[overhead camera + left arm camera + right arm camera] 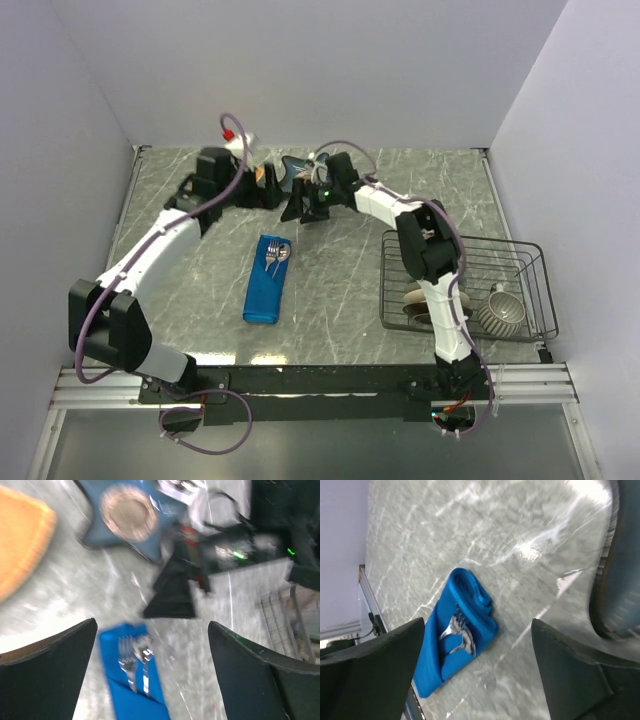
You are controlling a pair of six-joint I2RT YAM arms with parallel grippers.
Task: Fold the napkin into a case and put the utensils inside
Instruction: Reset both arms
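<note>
Plainly, left hand (151,625) and right hand (477,622) gape empty past the far end of the case (265,292) holding the utensils (277,256).

Grey-green marbled tabletop (330,290), glossy, bright glare patches on it. Plain pale lilac-white walls (300,70) close it in at back, left and right. Silver metal rail (545,378) runs along the near edge

No legible text, label, brand, number or sign in any view
</note>
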